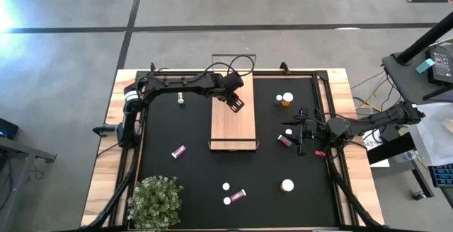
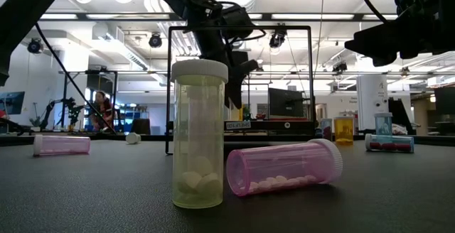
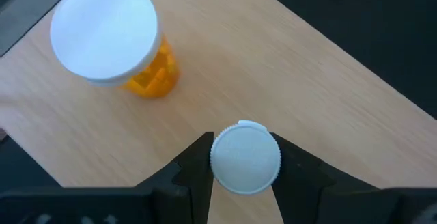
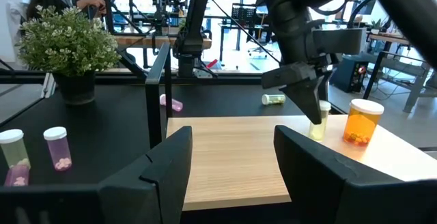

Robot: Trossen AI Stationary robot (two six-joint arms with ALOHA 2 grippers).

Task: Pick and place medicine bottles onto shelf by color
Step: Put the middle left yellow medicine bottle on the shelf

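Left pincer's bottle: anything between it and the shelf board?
Nothing visible. The left pincer grips a white-capped bottle directly over the bare shelf. The only neighbor, an amber bottle, stands off to one side on the board, clear of the held one.

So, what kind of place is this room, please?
Probably a robotics lab or open workshop: a concrete floor around the work table, monitors on benches behind, and other equipment stands farther back.

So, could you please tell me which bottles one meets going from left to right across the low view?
A pink bottle on its side → upright pale bottle → second pink bottle, lying down → orange bottle, farther back → blue bottle, lying down, with an upright blue one behind it.
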